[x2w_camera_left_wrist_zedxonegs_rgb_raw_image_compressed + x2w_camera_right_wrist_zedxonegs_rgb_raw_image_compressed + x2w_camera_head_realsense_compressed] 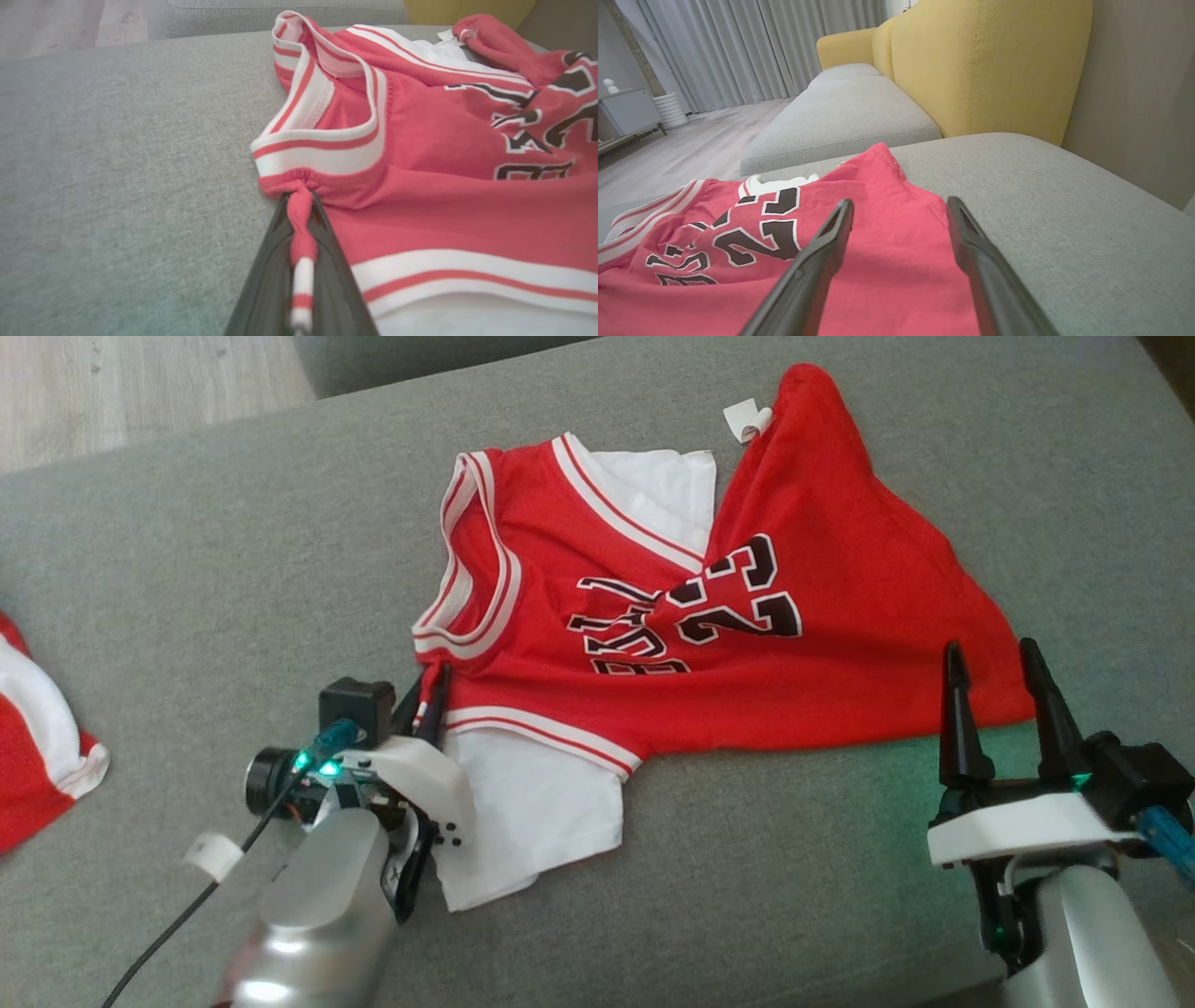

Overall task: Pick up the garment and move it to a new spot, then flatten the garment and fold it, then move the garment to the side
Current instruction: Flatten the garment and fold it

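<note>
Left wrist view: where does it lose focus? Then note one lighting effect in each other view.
Left wrist view: the left gripper and pinched jersey trim blur at the bottom edge. Head view: green glow on the sofa cushion by the right gripper. Right wrist view: soft shadow on the jersey between its fingers.

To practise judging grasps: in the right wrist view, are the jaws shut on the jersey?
No, the right gripper has jaws wide apart, pinching none of the jersey.

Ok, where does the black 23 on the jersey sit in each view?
Head view: 23 just right of centre.
Left wrist view: 23 cut off at the right edge.
Right wrist view: 23 at lower left.
Shared landmark: white inner shirt beside the number.
</note>
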Tool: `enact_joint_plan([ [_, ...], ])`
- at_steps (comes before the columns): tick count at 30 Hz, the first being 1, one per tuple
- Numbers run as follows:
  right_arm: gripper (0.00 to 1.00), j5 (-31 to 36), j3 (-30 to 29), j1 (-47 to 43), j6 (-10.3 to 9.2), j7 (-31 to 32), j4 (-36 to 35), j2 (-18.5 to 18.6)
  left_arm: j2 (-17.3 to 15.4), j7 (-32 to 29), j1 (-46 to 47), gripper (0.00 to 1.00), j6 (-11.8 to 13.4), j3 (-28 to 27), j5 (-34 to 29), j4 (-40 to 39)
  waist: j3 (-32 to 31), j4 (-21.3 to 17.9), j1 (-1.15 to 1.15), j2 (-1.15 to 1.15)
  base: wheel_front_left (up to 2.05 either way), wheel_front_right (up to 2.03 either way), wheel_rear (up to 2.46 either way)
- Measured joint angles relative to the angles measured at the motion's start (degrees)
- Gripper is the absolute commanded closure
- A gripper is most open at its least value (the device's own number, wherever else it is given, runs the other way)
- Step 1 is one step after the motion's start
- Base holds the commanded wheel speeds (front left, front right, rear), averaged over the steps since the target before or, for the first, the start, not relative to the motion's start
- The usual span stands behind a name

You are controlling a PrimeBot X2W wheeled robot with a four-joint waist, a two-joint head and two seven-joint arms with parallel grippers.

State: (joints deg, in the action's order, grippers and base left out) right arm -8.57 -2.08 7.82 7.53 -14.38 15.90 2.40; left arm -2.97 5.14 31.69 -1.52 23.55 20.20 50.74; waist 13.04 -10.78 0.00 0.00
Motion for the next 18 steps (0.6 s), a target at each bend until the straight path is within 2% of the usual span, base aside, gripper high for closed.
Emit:
enact_joint_plan([
  [7,0.00,0.00,-0.05,0.13,0.00,0.00,-0.52,0.00,-0.70,6.57,3.23,1.00,1.58,-1.62,0.00,1.31,0.42,0.51,0.00,0.00,0.00,0.00,0.00],
  [12,0.00,0.09,-0.04,0.44,0.00,0.00,-0.71,0.00,-0.97,8.64,5.90,1.00,2.00,-2.55,0.00,1.05,0.63,1.08,0.01,0.00,0.00,0.00,0.00],
  [13,0.00,0.09,-0.01,0.62,0.00,0.00,-0.73,0.00,-0.96,8.65,6.02,0.59,1.94,-2.57,0.00,1.05,0.62,1.18,0.00,0.00,0.00,0.00,0.00],
  [14,0.00,0.09,-0.02,0.83,0.00,0.00,-0.75,0.00,-0.96,8.76,6.02,0.05,1.96,-2.53,-0.03,1.11,0.62,1.26,0.00,0.00,0.00,0.00,0.00],
  [15,0.00,0.09,-0.03,0.96,0.00,0.00,-0.81,0.01,-0.96,8.99,6.01,0.00,1.98,-2.50,-0.16,1.13,0.62,1.35,0.00,0.00,0.00,0.00,0.00],
  [18,0.00,0.09,-0.07,0.98,0.00,0.00,-0.88,0.01,-0.97,9.13,5.96,0.00,2.02,-2.52,-0.24,1.02,0.47,1.74,0.00,0.00,0.00,0.00,0.00],
])
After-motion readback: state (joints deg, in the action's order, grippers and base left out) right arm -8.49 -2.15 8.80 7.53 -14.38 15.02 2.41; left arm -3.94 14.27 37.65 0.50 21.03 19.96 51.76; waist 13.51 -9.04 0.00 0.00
